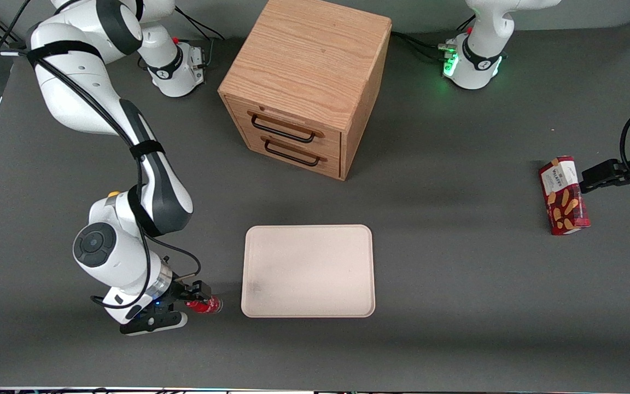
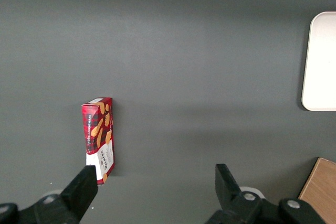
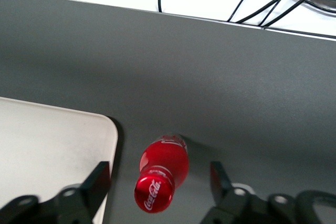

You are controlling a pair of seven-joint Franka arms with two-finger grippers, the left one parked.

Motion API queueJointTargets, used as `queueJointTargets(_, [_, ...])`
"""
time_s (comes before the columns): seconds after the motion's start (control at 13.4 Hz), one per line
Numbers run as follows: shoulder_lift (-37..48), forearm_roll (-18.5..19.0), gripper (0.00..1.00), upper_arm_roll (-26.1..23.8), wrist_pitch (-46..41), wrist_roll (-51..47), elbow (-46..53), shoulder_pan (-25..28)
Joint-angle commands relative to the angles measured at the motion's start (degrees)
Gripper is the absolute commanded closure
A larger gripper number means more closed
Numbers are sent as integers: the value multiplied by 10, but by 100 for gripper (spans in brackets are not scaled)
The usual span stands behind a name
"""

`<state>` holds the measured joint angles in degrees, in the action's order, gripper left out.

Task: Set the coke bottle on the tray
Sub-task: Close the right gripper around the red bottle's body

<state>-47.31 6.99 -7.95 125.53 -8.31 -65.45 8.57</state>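
Dark grey table (image 1: 457, 262), cables past its edge in right wrist view. Gripper (image 1: 197, 298) well above table beside tray (image 1: 308, 271), toward working arm's end; jaws spread, coke bottle (image 3: 160, 174) between them, neither finger visibly touching. Bottle on table just beside tray's corner nearest front camera, not on tray. Judgement: grasp not yet made; centre fingers on body below cap, clench gently, lift clear of low rim before carrying over. Tray empty. Wooden drawer cabinet (image 1: 307, 87) farther from front camera than tray, both drawers shut.
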Motion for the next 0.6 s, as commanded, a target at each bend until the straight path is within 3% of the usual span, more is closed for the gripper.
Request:
queueJointTargets(0.0, [2,6,97,1,10,4,-5,0])
queueJointTargets(0.52, [5,7,100,1,6,5,-4,0])
